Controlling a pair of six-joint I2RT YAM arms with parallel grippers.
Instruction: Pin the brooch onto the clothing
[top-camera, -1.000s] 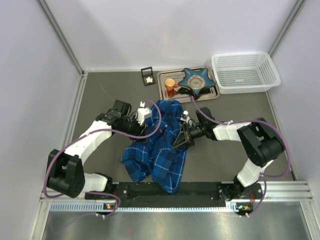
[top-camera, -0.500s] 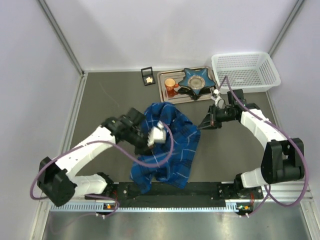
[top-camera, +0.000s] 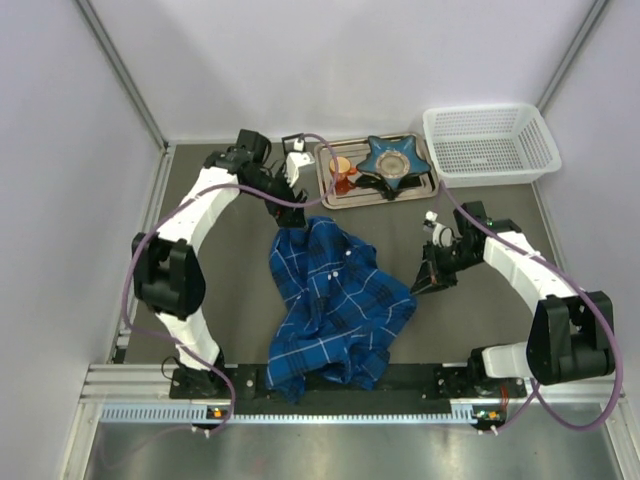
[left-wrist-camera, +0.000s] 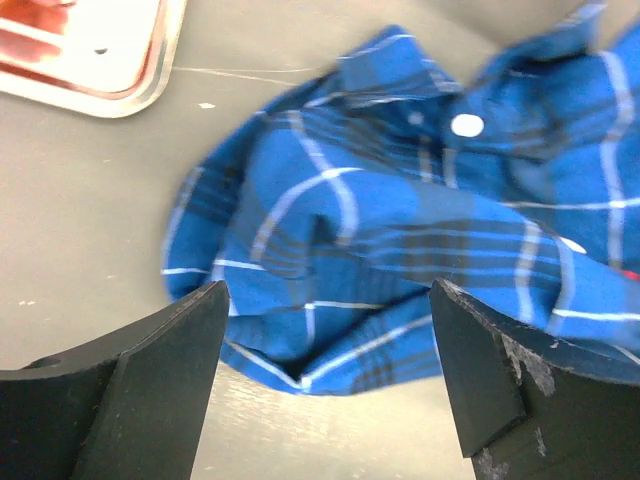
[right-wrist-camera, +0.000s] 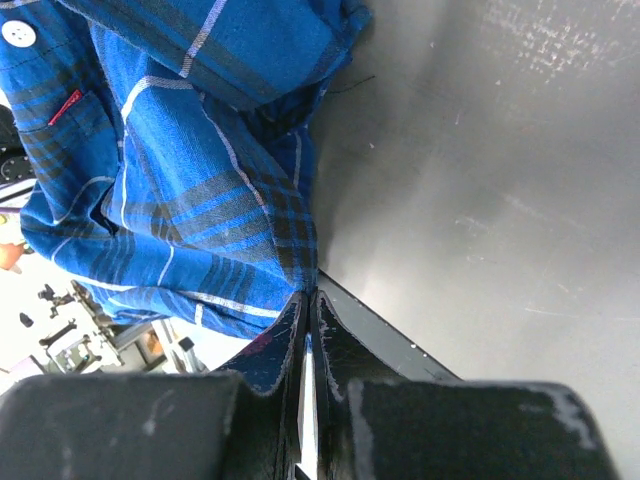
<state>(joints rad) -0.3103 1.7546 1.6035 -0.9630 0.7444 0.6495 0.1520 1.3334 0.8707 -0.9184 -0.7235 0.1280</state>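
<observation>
Clothing (top-camera: 335, 300) lies crumpled mid-counter (top-camera: 220, 270), its long axis running from the rear toward the near edge. Seen from above, the left end effector (top-camera: 293, 170) hovers behind it, beside a small black box (top-camera: 293, 141). The brooch is probably there but too small to make out, and the left arm is the nearer one.

Left wrist view: jaws wide apart and empty, with the clothing beyond them.

Right wrist view: the right end effector (right-wrist-camera: 308, 300) is closed, tips touching the clothing's edge. Whether it pinches cloth, I cannot tell.

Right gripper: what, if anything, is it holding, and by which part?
The right gripper appears to pinch the plaid shirt by its edge, just at the fingertips.
</observation>
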